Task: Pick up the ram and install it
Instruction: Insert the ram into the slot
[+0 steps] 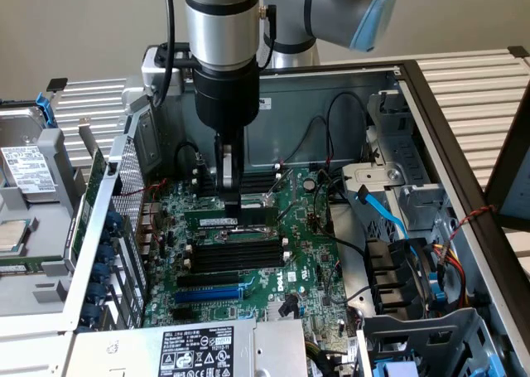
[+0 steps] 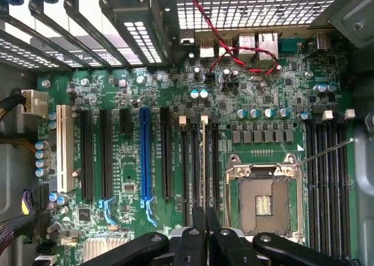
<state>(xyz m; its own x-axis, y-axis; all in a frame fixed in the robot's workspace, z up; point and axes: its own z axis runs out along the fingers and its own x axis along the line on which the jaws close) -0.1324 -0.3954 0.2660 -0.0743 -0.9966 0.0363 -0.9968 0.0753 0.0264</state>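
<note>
exterior view, gripper: the gripper (image 1: 229, 198) hangs straight down inside the open case (image 1: 431, 112). Its jaws are drawn almost together and pinch the ram (image 1: 248, 217) by its upper edge, about mid-length.
exterior view, ram: a green stick with a white label sits right under the fingertips. It is at the far edge of the bank of black slots (image 1: 236, 257), near the middle of the board (image 1: 310, 269).
exterior view, axis: the stick runs from the exterior view's left to its right, in line with the slots. The blue slot (image 1: 207, 294) lies toward the board's near edge, apart from it.
exterior view, hard to tell: I cannot see whether the stick's lower edge sits in a slot or just above one. The fingers cover its middle.
wrist view, gripper: the gripper (image 2: 204, 226) shows two dark fingers close side by side with a thin edge between them.
wrist view, ram: it looks edge-on, a pale thin line (image 2: 203, 166) running out from the fingertips. It lies along the slots (image 2: 184, 166), between the blue slot (image 2: 145, 155) and the socket (image 2: 263, 199).
wrist view, hidden: the label and chips face sideways and cannot be seen, and the end near the fingers is covered.
</note>
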